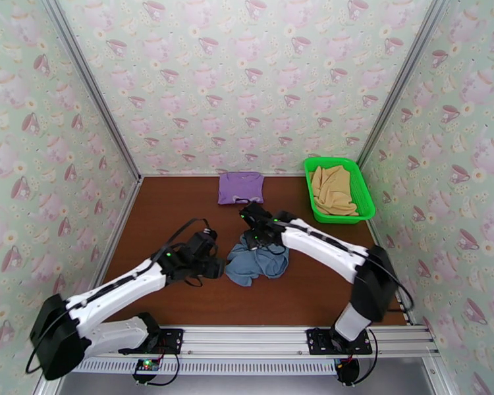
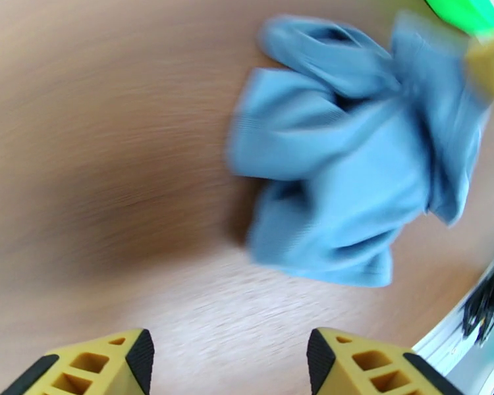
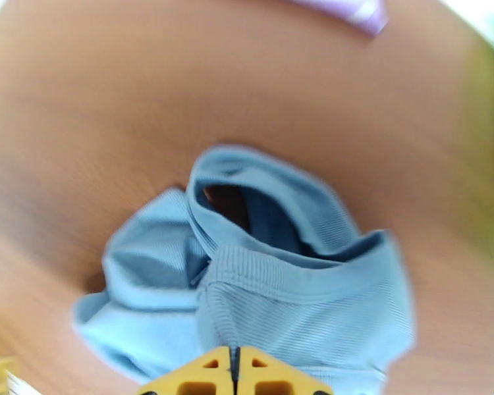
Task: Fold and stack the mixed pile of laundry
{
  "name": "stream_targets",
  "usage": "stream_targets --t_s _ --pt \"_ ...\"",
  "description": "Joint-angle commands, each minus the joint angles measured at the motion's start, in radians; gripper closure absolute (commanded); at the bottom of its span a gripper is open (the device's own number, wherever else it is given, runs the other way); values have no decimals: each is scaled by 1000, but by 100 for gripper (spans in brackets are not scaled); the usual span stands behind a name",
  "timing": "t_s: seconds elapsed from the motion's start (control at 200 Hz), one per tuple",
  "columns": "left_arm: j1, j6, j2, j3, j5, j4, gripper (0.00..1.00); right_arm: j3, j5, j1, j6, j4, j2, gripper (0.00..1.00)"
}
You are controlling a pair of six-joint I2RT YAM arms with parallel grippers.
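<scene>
The right gripper (image 3: 234, 373) has its fingers pressed together, pinching a ribbed edge of the slate blue-grey garment (image 1: 257, 262), which lies crumpled mid-table (image 1: 161, 212). The left gripper (image 2: 228, 363) hangs beside it, fingers wide apart and empty. The lilac garment (image 1: 240, 187) lies folded at the far edge, and the tan-yellow garment (image 1: 332, 189) fills the green basket (image 1: 331, 159) in the far right corner.
</scene>
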Motion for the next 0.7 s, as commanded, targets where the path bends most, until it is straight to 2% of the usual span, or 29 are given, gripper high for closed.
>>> stream_targets --t_s 0.0,0.17,0.26,0.306,0.326,0.361,0.391,0.526,0.631,0.696 --pt "-15 95 93 26 53 151 35 -56 41 -50 -7 -43 -119 100" --pt "-19 143 240 39 102 263 38 -134 24 -128 -12 -47 -249 100" --pt "-25 154 293 39 151 338 47 -161 21 -158 -13 -50 -292 100" --pt "-26 157 315 41 169 366 57 -170 21 -173 -13 -50 -310 100" --pt "-27 157 322 43 174 373 65 -175 21 -178 -11 -51 -317 100" --pt "-28 159 332 50 170 373 87 -178 21 -190 -12 -54 -330 100" --pt "-30 159 332 56 154 364 100 -181 22 -198 -12 -56 -342 100" --pt "-32 166 251 95 43 250 100 -167 25 -243 -29 -73 -391 100" --pt "-30 179 128 188 -86 48 100 -120 2 -292 -56 -75 -422 100" --pt "-26 200 61 308 -160 -86 100 -73 -31 -328 -76 -66 -430 100"
